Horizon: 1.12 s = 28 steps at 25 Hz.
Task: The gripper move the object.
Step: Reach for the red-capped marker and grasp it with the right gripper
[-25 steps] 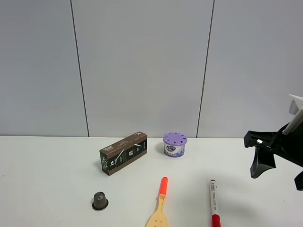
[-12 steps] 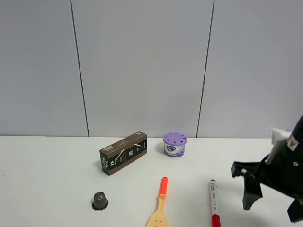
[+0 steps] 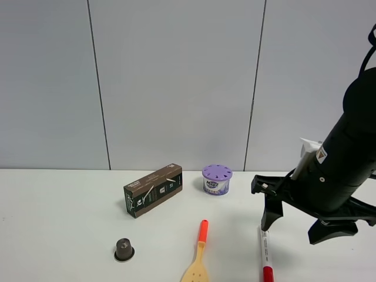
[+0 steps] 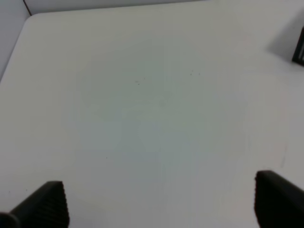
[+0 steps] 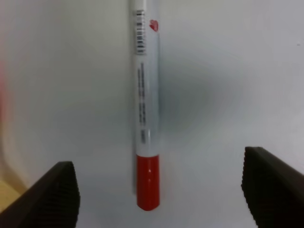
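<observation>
**Right pincer swings in over the marker**

Over the last second the right pincer (image 3: 296, 228) has travelled in from the right edge of the exterior view and now hangs above the near-right part of the table (image 3: 59, 223). It is wide open and holds nothing. The marker (image 3: 265, 254) lies flat on the table below it, its red cap toward the front edge.

In the right wrist view the marker (image 5: 145, 95) runs between the two fingers but sits nearer one of them. A small sideways correction before descending looks wise, then closing across the white barrel. The orange-handled spatula (image 3: 200, 252) lies near, so the drop should be straight.

The left pincer (image 4: 161, 204) is open too, with only bare table under it. The table is plain matt white, and grey wall panels (image 3: 176, 82) stand behind it.
</observation>
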{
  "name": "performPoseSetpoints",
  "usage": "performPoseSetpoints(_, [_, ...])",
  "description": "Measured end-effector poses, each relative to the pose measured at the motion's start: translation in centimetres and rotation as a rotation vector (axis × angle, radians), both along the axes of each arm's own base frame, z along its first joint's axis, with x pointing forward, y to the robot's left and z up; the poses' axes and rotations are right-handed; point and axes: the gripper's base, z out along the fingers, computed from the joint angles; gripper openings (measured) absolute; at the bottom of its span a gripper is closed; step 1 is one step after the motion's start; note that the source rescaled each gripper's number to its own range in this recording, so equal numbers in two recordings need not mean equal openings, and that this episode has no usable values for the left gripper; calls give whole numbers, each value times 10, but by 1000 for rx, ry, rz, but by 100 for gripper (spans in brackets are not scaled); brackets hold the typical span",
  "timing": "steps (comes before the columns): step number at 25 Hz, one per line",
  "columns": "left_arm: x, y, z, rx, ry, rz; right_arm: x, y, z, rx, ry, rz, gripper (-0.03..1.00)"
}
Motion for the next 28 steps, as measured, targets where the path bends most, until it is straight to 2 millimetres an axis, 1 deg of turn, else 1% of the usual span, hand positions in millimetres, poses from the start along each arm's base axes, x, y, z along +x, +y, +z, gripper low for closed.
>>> performPoseSetpoints(5, [0,0,0,0,0,0,3,3,-5,-22,42,12,80])
performPoseSetpoints(10, [0,0,0,0,0,0,14,20,-9,-36,67,55,80])
performPoseSetpoints(13, [0,0,0,0,0,0,21,26,-12,-44,87,60,80])
performPoseSetpoints(18, [0,0,0,0,0,0,27,27,-19,-113,179,84,80])
performPoseSetpoints(23, [0,0,0,0,0,0,34,30,-13,-120,166,91,80])
performPoseSetpoints(28, [0,0,0,0,0,0,34,29,-12,-139,171,101,80])
